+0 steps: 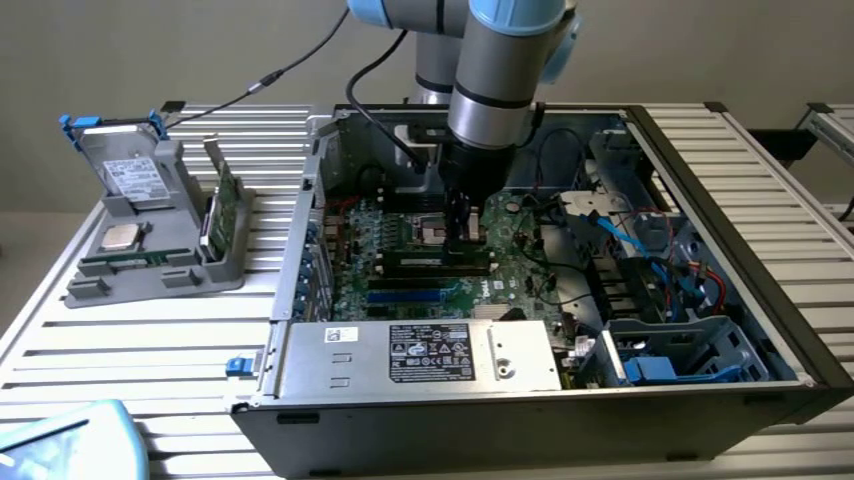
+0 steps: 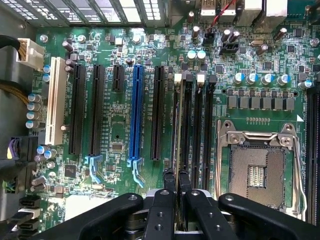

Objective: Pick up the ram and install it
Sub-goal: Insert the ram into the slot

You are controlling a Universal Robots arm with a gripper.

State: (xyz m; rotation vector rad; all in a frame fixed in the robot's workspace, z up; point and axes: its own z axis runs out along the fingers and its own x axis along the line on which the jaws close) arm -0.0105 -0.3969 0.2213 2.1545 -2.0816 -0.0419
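The claw [image 2: 176, 176] is nearly closed, pinching the ram [image 2: 176, 127].

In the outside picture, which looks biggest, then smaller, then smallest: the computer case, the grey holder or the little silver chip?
1. Computer case
2. Grey holder
3. Silver chip, lying on the holder

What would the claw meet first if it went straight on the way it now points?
Probably the black memory slots on the motherboard, right in line with the claw; how near is unclear.
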